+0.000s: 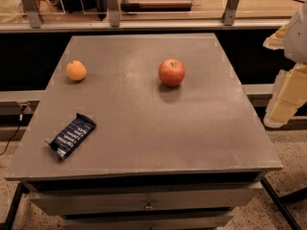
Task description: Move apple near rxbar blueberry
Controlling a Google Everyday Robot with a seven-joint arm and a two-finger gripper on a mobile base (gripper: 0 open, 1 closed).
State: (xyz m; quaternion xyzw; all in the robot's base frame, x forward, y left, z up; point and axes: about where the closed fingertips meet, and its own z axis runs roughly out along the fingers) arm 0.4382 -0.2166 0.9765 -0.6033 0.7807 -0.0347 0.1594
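Observation:
The red apple (171, 73) with yellowish patches stands upright on the grey table (144, 128), right of centre toward the back. The rxbar blueberry (72, 136), a dark navy wrapper with white lettering, lies flat and slanted near the front left corner, far from the apple. My gripper (283, 102) hangs off the table's right side, beyond the edge, well to the right of the apple and touching nothing.
A small orange fruit (76, 70) sits at the back left of the table. A railing with metal posts (113, 6) runs behind the table. A drawer front (148, 202) shows below the tabletop. A cable (12, 135) trails at the left.

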